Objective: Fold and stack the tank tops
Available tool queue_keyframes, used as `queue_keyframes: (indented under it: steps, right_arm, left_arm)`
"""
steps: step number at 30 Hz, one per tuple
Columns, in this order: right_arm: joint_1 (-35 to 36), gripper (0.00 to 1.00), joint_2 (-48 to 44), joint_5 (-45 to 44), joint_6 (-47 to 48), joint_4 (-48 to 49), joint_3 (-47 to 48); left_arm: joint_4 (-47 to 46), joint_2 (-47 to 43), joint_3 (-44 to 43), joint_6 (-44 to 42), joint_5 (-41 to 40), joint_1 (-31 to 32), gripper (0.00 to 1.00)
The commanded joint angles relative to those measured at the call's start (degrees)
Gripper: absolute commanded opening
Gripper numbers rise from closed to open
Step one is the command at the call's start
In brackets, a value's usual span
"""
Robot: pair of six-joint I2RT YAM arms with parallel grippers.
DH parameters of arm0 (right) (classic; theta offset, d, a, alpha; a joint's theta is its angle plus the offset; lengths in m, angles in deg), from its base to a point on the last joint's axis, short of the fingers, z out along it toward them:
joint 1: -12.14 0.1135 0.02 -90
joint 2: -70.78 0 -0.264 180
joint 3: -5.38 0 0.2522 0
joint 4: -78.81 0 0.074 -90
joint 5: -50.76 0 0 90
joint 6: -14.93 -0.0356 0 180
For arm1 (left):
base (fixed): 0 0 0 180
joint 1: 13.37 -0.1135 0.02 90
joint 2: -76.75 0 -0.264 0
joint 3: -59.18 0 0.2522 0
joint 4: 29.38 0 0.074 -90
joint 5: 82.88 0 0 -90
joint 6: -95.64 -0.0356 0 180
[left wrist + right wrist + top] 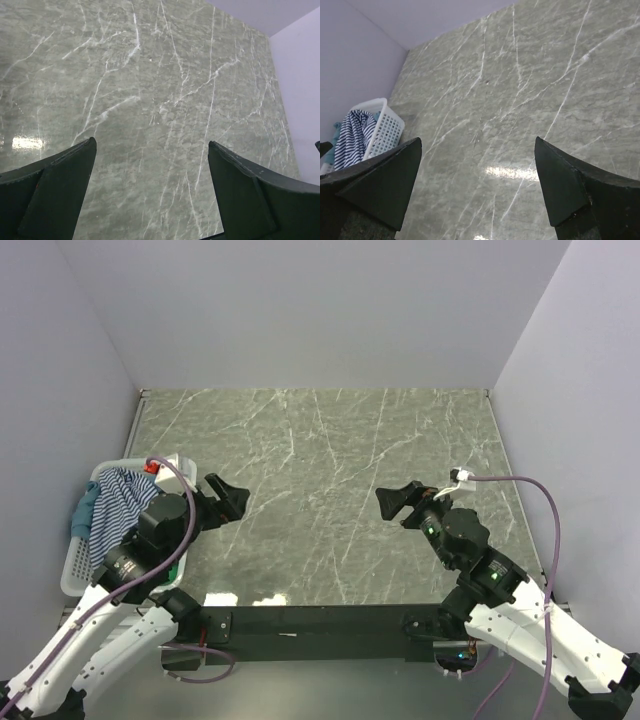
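The navy-and-white striped tank top [120, 502] lies bunched in the white mesh basket [76, 568] at the table's left edge. The teal-blue top [88, 505] hangs over the basket's left rim. A bit of the green top shows in the basket beside my left arm. My left gripper [228, 497] is open and empty above the table, just right of the basket. My right gripper [397, 502] is open and empty above the right middle of the table. In the right wrist view the striped top [351, 137] and basket [385, 131] show far left. Both wrist views show spread fingers [65, 190] [570, 185] over bare marble.
The grey-green marble table [320, 450] is walled at the back and on both sides. A red-and-white part of the left arm is above the basket's far corner. Cables loop off both arms.
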Motion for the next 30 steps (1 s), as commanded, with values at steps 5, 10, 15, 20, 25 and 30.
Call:
queue_keyframes:
  steps: [5, 10, 15, 20, 25, 30]
  right_arm:
    - [0.11, 1.00, -1.35, -0.32, 1.62, -0.33, 0.29]
    - [0.11, 1.00, 1.98, 2.94, 3.20, -1.48, 2.83]
    - [0.11, 1.00, 6.90, 5.39, 3.56, -1.13, 4.59]
    - [0.11, 0.98, 9.72, 7.86, 2.86, 0.19, 4.77]
    - [0.11, 0.98, 10.60, 8.56, 2.50, 0.63, 4.51]
    - [0.20, 0.98, 9.90, 9.62, 2.41, 0.63, 4.07]
  left_arm:
    - [1.53, 3.30, -4.67, 7.22, -7.69, -0.27, 0.99]
    - [8.10, 8.49, -10.20, 11.88, -22.26, -0.35, 0.99]
    - [14.90, 20.52, -20.47, 17.00, -30.03, -6.31, 0.99]
    - [13.41, 28.18, -22.70, 16.11, -23.17, -25.91, 0.99]
    - [15.60, 35.20, -20.94, 22.60, -24.67, -39.88, 0.99]
    - [13.25, 41.54, -16.90, 24.64, -20.72, -49.38, 0.97]
